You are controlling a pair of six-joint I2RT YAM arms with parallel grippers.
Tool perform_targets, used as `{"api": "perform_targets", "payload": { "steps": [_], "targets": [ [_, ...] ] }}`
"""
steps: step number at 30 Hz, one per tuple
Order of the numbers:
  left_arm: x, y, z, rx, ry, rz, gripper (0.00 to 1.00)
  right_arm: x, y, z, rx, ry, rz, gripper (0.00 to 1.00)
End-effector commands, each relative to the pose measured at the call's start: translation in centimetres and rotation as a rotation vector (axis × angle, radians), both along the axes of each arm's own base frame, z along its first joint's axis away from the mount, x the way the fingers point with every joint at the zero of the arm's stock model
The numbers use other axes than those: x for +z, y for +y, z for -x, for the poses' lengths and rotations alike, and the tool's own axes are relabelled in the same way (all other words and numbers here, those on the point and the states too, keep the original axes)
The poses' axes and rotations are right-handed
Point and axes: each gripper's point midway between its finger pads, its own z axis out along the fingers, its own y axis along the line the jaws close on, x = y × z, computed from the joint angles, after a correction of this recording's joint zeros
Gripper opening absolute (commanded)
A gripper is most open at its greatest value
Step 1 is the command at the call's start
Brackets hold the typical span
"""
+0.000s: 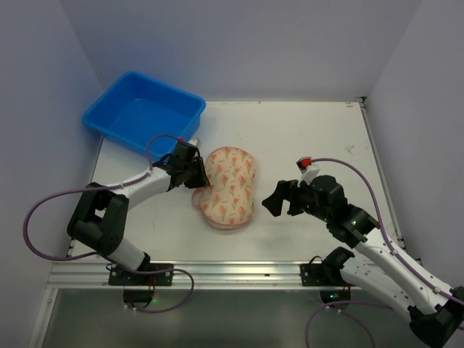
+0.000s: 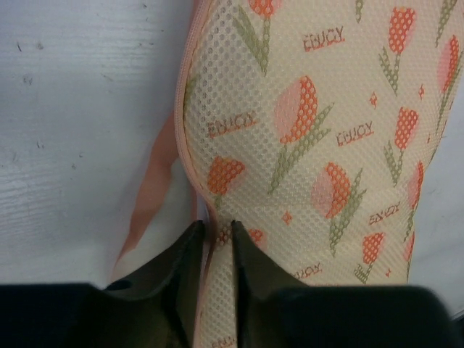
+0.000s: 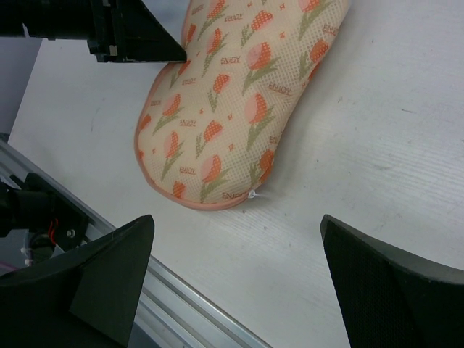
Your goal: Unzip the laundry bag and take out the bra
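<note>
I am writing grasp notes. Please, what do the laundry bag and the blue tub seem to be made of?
The laundry bag: likely mesh fabric, matte; small holes show across the tulip print. The blue tub: probably moulded plastic, smooth, faintly glossy; uniform colour, rounded corners.

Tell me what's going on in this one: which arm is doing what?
The left gripper is at the left edge of the laundry bag, its fingers pinched close on the pink zip edging. The right gripper hangs open to the right of the bag, not touching it. The bag lies flat on the table and looks unzipped on its left side, with no bra in view. A blue tub sits at the far left corner.
</note>
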Motion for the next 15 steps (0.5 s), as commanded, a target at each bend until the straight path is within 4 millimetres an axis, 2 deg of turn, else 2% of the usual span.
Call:
{"api": "perform_targets", "payload": {
  "steps": [1, 5, 9, 10, 13, 15],
  "targets": [
    [1.7, -0.6, -2.0, -0.023, -0.074, 0.015, 0.18, 0.7, 0.4, -0.3, 0.004, -0.027, -0.032, 0.99],
    [2.4, -0.6, -1.7, -0.030, -0.080, 0.025, 0.02, 0.7, 0.4, -0.4, 0.001, -0.029, -0.032, 0.99],
    [4.4, -0.8, -1.8, -0.011, -0.116, 0.060, 0.00, 1.0, 0.3, -0.4, -0.005, -0.038, -0.033, 0.99],
    [5.5, -1.0, -1.9, -0.011, -0.141, 0.077, 0.00, 1.0, 0.2, -0.4, -0.006, -0.038, -0.032, 0.99],
    [8.6, -2.7, -1.9, -0.036, -0.198, 0.122, 0.00, 1.0, 0.0, -0.4, -0.013, -0.039, -0.029, 0.99],
    [10.1, -4.8, -1.3, -0.081, -0.219, 0.139, 0.00, 1.2, -0.1, -0.4, -0.022, -0.046, -0.030, 0.99]
  ]
}}
